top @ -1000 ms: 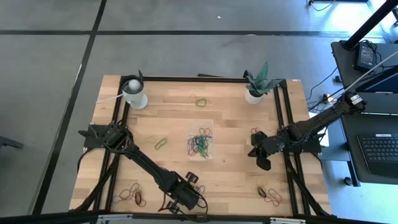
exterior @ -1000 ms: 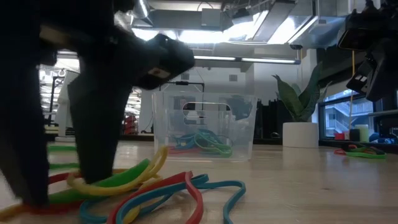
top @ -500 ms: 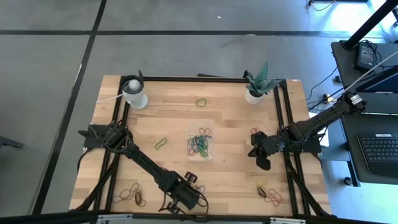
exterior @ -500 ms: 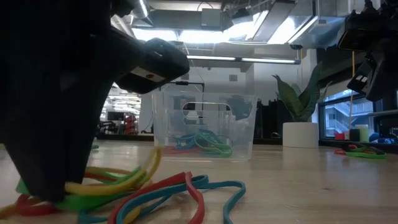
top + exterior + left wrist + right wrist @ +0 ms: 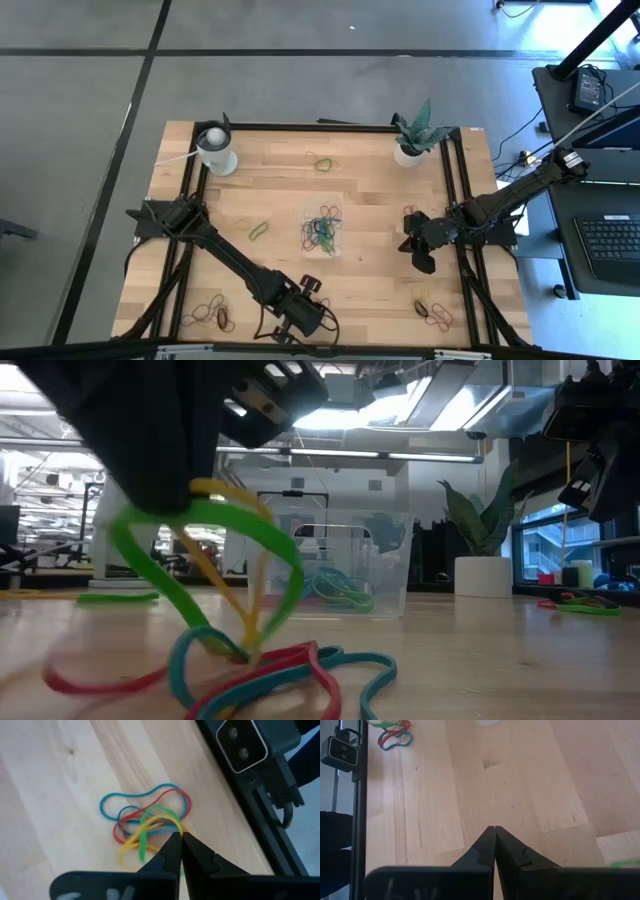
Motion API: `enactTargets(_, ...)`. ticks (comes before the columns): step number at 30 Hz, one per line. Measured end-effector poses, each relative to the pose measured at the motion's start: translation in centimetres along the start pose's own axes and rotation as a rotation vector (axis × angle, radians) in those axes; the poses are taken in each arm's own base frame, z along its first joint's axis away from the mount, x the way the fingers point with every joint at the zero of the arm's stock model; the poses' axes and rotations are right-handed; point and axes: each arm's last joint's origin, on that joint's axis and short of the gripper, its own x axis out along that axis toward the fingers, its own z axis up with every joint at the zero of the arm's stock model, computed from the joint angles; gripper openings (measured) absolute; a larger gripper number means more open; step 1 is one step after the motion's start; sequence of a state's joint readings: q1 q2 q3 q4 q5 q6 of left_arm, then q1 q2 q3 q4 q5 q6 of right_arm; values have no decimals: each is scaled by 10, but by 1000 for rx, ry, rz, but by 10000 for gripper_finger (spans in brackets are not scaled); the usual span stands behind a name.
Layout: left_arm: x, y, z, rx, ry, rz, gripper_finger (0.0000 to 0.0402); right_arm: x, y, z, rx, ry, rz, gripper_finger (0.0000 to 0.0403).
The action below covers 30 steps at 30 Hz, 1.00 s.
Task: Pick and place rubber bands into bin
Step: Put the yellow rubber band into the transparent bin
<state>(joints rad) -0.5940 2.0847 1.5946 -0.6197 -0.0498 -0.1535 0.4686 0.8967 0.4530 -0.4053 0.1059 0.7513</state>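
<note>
My left gripper (image 5: 180, 836) hovers over the table's near edge (image 5: 310, 322), shut on a green and a yellow rubber band (image 5: 215, 525). A red and a blue rubber band (image 5: 132, 800) lie on the wood below it, tangled with the lifted loops. The bin (image 5: 322, 228), a clear low box holding several rubber bands, stands at the table's middle (image 5: 330, 565). My right gripper (image 5: 420, 245) waits shut near the right edge, above bare wood (image 5: 494, 827). My left gripper pinches the top bends of the green and yellow loops (image 5: 170, 824) between its two fingertips, coming from above and slanting down. The loops hang stretched below the fingers (image 5: 190, 490). Their lower ends (image 5: 245, 652) rest in the tangle with the red and blue bands on the table.
Loose rubber bands lie at the near left (image 5: 212, 312), near right (image 5: 432, 310), far middle (image 5: 322, 161), left of the bin (image 5: 258, 230) and by the right gripper (image 5: 410, 212). A white cup (image 5: 217, 150) and a potted plant (image 5: 410, 148) stand at the back.
My left gripper has shut on the green and yellow bands in the pile and risen. It has drawn those two loops up off the wood, while the red and blue bands have stayed on the table, pulled a little together.
</note>
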Motion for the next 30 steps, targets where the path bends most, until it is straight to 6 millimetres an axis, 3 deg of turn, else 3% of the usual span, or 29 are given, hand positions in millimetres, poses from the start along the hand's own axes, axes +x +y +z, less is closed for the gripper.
enactTargets(13,-5,1,-1,-1,17,22,4,0,0,0,3,-2,2,12)
enactTargets(18,-5,3,-1,-82,10,56,4,0,0,0,3,-2,2,12)
enactTargets(30,-5,5,-1,-116,1,97,34,0,0,0,0,-2,2,12)
